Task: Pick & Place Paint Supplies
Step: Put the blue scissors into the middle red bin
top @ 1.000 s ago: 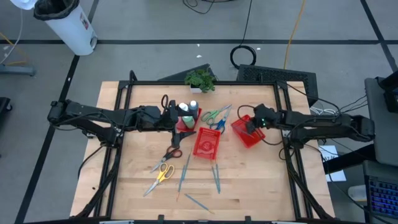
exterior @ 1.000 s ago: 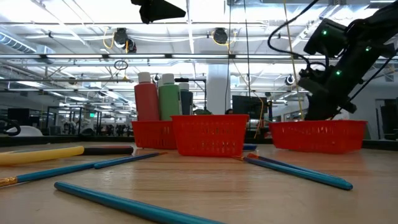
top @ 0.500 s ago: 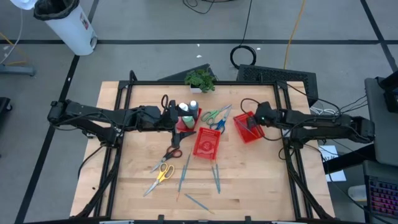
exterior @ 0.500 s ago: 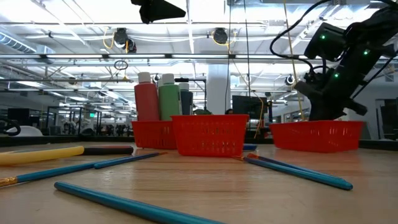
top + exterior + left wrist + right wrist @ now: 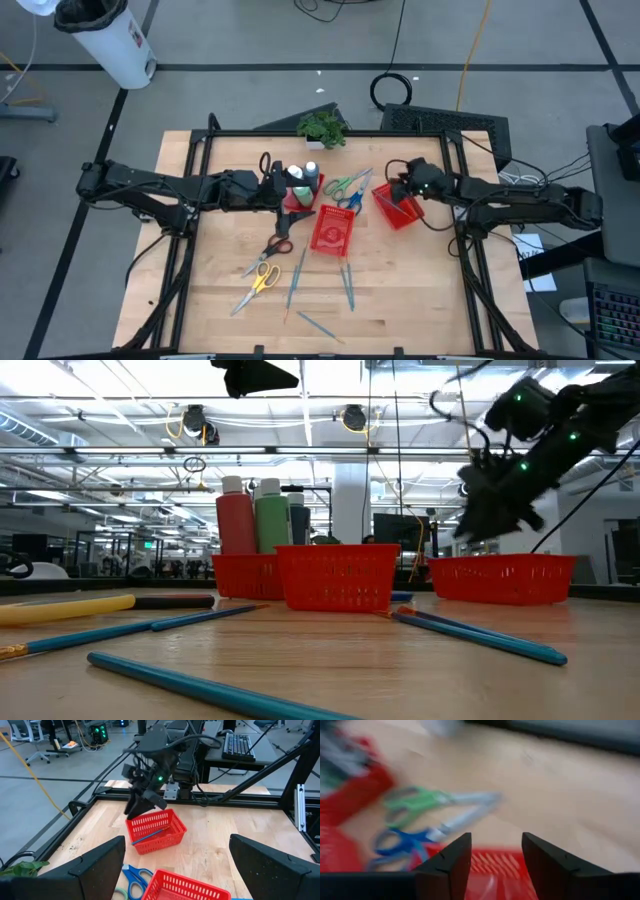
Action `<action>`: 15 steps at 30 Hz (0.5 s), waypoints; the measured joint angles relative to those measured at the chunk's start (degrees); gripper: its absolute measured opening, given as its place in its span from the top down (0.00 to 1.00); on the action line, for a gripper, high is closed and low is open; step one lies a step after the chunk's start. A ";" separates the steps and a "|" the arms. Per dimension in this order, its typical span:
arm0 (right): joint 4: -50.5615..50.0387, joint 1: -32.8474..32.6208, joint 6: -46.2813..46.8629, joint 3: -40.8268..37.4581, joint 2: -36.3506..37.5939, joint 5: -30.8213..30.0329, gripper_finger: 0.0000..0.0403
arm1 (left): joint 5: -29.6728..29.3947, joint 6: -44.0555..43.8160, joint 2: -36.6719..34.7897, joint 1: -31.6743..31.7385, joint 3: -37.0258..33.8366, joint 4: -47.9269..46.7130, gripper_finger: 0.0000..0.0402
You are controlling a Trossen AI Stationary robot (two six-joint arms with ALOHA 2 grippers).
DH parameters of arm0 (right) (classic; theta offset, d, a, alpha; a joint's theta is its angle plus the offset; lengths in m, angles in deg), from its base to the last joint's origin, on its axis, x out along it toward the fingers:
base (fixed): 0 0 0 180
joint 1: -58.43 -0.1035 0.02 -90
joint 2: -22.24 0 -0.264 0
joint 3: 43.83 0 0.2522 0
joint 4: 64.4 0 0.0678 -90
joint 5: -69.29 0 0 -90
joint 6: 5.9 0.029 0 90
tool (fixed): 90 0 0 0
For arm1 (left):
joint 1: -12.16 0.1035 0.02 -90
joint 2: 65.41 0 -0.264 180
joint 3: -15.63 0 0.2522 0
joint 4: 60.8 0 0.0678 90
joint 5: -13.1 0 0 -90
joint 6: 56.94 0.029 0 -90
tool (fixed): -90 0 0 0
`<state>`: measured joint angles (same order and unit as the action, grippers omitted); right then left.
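Observation:
My right gripper (image 5: 401,184) is open and empty, raised over the far left corner of the right red tray (image 5: 397,207); it also shows in the low view (image 5: 472,525). A thin brush (image 5: 150,836) lies inside that tray. My left gripper (image 5: 281,190) is open and empty beside the left red tray (image 5: 300,196), where paint bottles (image 5: 253,516) stand upright. Green scissors (image 5: 345,185) and blue scissors (image 5: 352,200) lie flat between the trays. Red-handled scissors (image 5: 280,244), yellow scissors (image 5: 262,280) and several brushes (image 5: 297,275) lie on the table nearer the front.
A third red tray (image 5: 332,230) stands in the middle of the table. A small potted plant (image 5: 321,128) stands at the far edge. A black frame (image 5: 330,135) rims the table. Bare wood lies along the near right part (image 5: 410,290).
My right gripper has risen out of the right red tray and gone a little toward the table's left and far edges, tipping as it went. The tray has shifted slightly toward the left.

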<state>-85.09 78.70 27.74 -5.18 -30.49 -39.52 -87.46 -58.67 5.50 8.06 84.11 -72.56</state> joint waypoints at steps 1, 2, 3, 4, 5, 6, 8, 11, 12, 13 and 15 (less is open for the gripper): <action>3.11 0.00 -3.41 0.00 0.00 1.11 0.57 | 0.01 0.00 0.00 -0.01 0.00 0.00 0.09; 6.55 0.00 -7.17 0.00 -0.01 2.33 0.56 | 0.00 -0.01 0.00 0.00 0.00 0.00 0.09; 10.23 0.00 -11.16 0.00 0.00 4.47 0.56 | 0.01 0.00 -0.01 0.00 0.00 0.00 0.09; 13.45 0.00 -15.39 0.02 -0.03 7.26 0.55 | 0.01 0.00 -0.01 0.00 0.00 0.00 0.09; 16.39 -0.12 -19.29 0.08 -0.39 10.97 0.55 | 0.00 0.00 -0.01 0.00 0.00 0.00 0.09; 18.14 -0.33 -22.82 0.60 -1.02 14.90 0.55 | -0.01 0.01 0.00 0.00 0.00 0.00 0.09; 17.35 -1.04 -27.76 3.15 -2.89 21.16 0.55 | 0.01 0.01 0.00 0.00 0.00 0.00 0.09; 10.21 -2.91 -34.37 9.26 -7.94 24.62 0.56 | 0.01 -0.01 0.00 -0.02 0.00 0.00 0.09; 7.29 -3.60 -36.81 11.34 -10.26 24.83 0.57 | 0.01 -0.01 0.00 0.00 0.00 0.00 0.09; 4.85 -4.29 -39.19 13.27 -12.65 24.83 0.57 | 0.00 0.00 0.00 0.00 0.00 0.00 0.09; 1.37 -5.65 -43.85 16.36 -17.61 24.88 0.57 | 0.01 0.00 -0.02 -0.01 0.00 0.00 0.09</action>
<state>-83.72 73.05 -16.11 11.18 -48.10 -14.64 -87.45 -58.67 5.48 8.05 84.11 -72.56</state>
